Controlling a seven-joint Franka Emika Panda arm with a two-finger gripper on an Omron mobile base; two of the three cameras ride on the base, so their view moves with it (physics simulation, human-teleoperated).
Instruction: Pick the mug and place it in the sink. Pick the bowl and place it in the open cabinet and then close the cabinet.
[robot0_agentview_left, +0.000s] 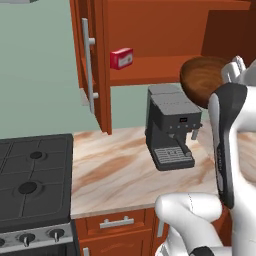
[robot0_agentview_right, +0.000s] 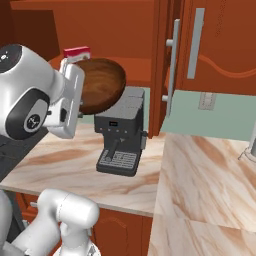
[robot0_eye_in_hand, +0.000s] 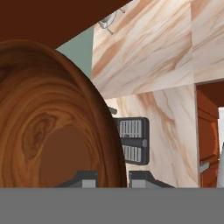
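Observation:
The dark brown wooden bowl (robot0_agentview_left: 200, 80) (robot0_agentview_right: 102, 85) hangs tilted in the air above the counter, in front of the open cabinet (robot0_agentview_left: 155, 70) (robot0_agentview_right: 115, 30). My gripper (robot0_agentview_left: 231, 70) (robot0_agentview_right: 75, 82) (robot0_eye_in_hand: 113, 179) is shut on the bowl's rim, one fingertip inside it and one outside. The bowl (robot0_eye_in_hand: 48, 127) takes up the left half of the hand view. The cabinet's left door (robot0_agentview_left: 92, 65) stands swung open, with its silver bar handle facing out. The mug and the sink are out of view.
A small red box (robot0_agentview_left: 121, 58) (robot0_agentview_right: 76, 52) sits on the cabinet shelf. A grey coffee machine (robot0_agentview_left: 172, 125) (robot0_agentview_right: 120, 130) (robot0_eye_in_hand: 133, 140) stands on the marble counter (robot0_agentview_left: 115, 170) right below the bowl. A black stove (robot0_agentview_left: 35, 175) lies to the left.

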